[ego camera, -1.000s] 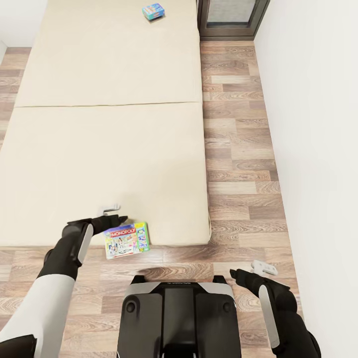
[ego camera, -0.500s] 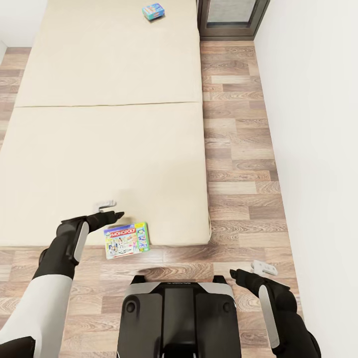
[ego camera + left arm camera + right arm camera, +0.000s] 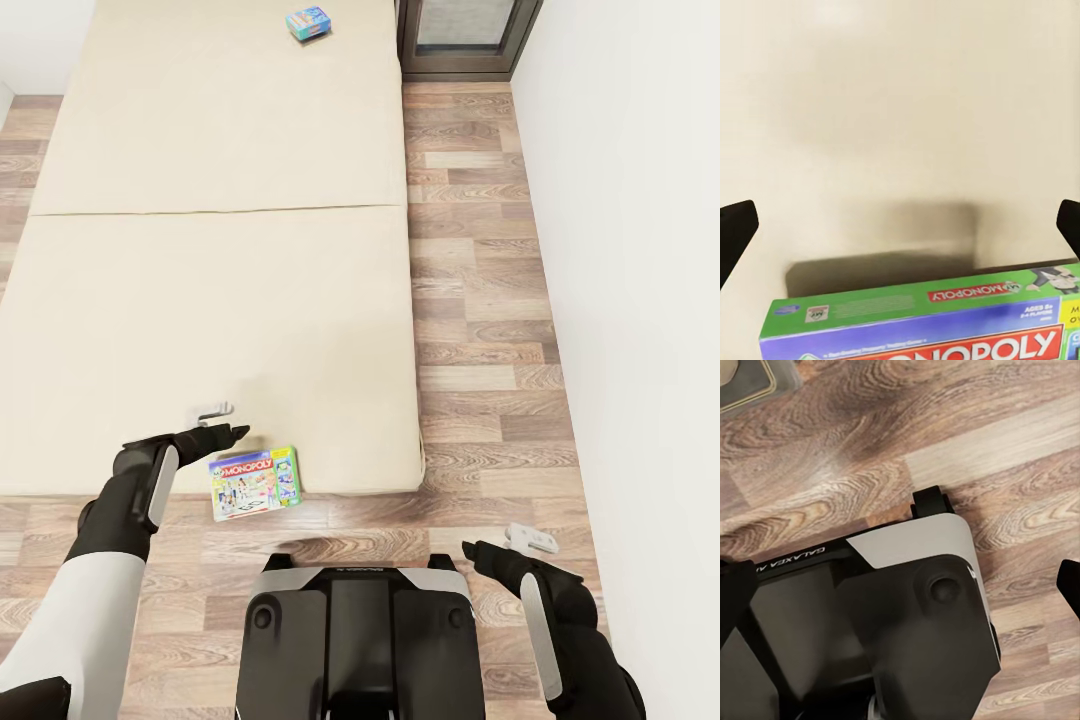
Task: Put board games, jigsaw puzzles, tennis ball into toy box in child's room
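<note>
From the head, the green board game (image 3: 254, 483) lies at the near edge of the bed (image 3: 200, 300), partly over the floor (image 3: 480, 300). A push could tip it off. The left gripper (image 3: 215, 412) hovers just beside it, holding nothing. A blue game (image 3: 308, 22) lies far up the bed. The right gripper (image 3: 530, 540) waits open and empty.

In the left wrist view, the fingers (image 3: 735, 229) stand wide apart with the box (image 3: 922, 322) close before them.

MONOPOLY on board game (image 3: 255, 482), GALAXEA on robot base (image 3: 870, 607)
</note>
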Robot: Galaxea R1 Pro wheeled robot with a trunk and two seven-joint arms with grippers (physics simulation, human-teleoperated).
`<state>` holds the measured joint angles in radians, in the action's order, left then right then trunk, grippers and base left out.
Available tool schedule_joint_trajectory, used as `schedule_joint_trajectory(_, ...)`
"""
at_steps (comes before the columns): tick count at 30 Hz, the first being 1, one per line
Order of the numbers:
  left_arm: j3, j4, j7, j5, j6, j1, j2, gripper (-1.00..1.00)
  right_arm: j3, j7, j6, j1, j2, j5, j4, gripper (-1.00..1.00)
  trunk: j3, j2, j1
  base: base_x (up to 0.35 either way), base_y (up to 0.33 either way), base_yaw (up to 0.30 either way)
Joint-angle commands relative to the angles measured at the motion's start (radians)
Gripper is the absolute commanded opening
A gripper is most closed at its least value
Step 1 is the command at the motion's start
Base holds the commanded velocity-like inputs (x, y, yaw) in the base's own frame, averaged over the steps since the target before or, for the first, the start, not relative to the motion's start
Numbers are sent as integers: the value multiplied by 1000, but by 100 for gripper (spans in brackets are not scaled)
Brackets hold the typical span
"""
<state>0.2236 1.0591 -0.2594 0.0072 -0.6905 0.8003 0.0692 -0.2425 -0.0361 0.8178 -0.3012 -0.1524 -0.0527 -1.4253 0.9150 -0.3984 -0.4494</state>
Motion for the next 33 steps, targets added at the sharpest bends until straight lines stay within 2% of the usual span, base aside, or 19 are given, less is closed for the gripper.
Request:
schedule_joint_trajectory(1,2,1,-4,0,-6,0,0,100,-1,-4,4,0,-1,-6,-1,100,1,-2,-1,0,0,0)
schedule_joint_trajectory(9,7,5,-5,1,-9,0,0,100,-1,-4,4,0,-1,-6,-1,100,1,-2,-1,0,0,0)
schedule_joint_trajectory(16,51,53,-22,2,-53,-2,0,100,-1,-4,4,-1,-1,-6,-1,100,1,-2,-1,0,0,0)
schedule_joint_trajectory(20,72,89,-70,1,-86,-5,1,100,-1,-3,4,-1,-1,-6,-1,100,1,-2,-1,0,0,0)
schedule_joint_trajectory(27,82,107,-149,-1,-123,-7,6,100,-3,-2,4,-1,-1,-7,-1,100,1,-2,-1,0,0,0)
schedule_joint_trajectory(33,85,111,-237,0,-164,-7,37,100,-4,-2,4,-1,-1,-8,-1,100,1,-2,-1,0,0,0)
